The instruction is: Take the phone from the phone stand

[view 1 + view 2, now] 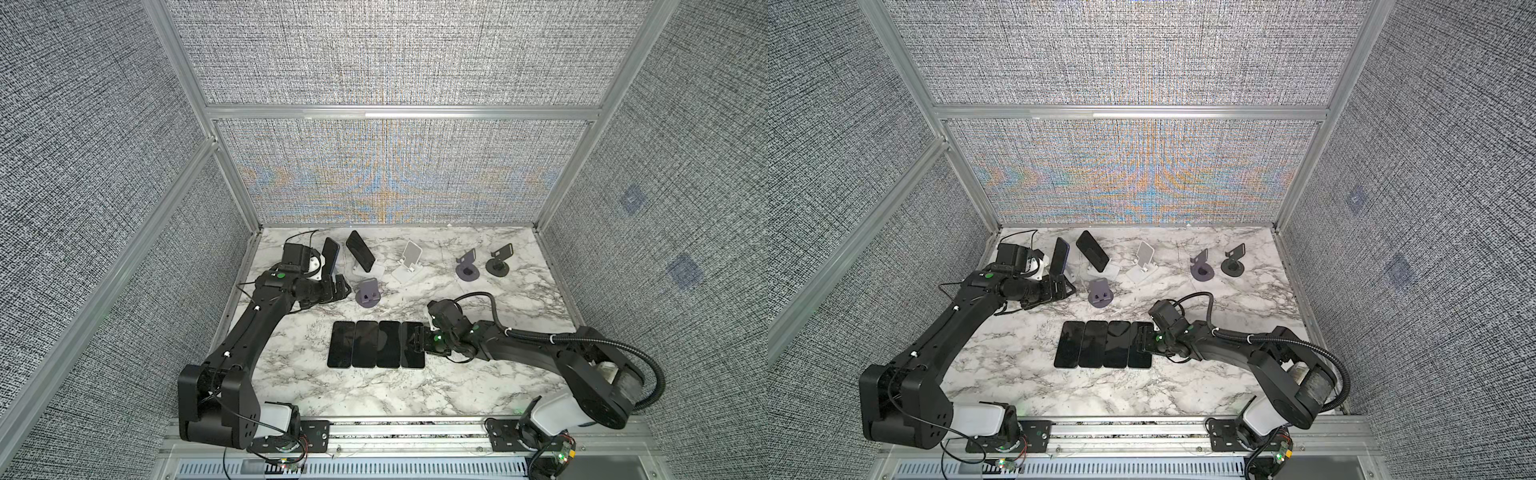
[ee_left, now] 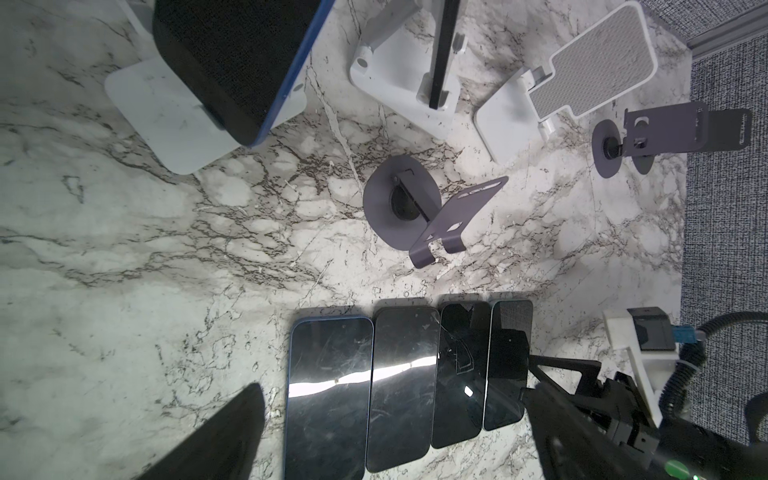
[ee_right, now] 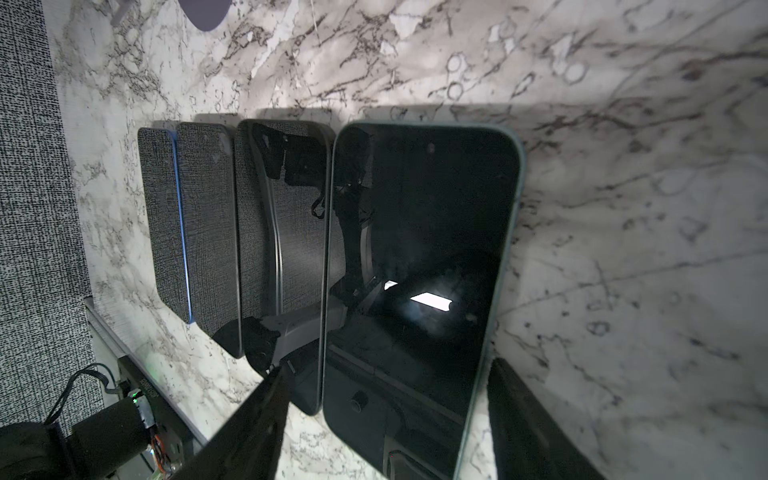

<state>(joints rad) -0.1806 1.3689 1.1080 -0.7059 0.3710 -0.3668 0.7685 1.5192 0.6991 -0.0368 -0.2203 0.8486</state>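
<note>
The left gripper (image 1: 338, 289) hangs wide open and empty near the blue-rimmed dark phone (image 1: 330, 255), which leans in a white flat-based stand (image 2: 158, 116) at the far left of the marble-patterned tabletop (image 1: 478, 374). The likely trouble is here. The phone sits steeply and its stand looks light, so a finger closing off-centre could tip phone and stand together. It could also push them into the black slab phone (image 1: 360, 251) propped in its own white stand (image 1: 358, 272) just to the right. The small grey-violet round stand (image 1: 368, 293), empty and close to the fingers, could be knocked as well. With two phones on stands, I judge the task unfinished.

Further right, a row of four dark phones (image 1: 376, 344) lies flat, edge to edge. The right gripper (image 3: 388, 370) sits low over the rightmost, pale-green-edged phone (image 3: 415, 249). Its jaws are parted a little narrower than the phone, gripping nothing — the phone rests on the marble. If the gripper lifts off askew, a finger could snag that edge and shove the row.
</note>
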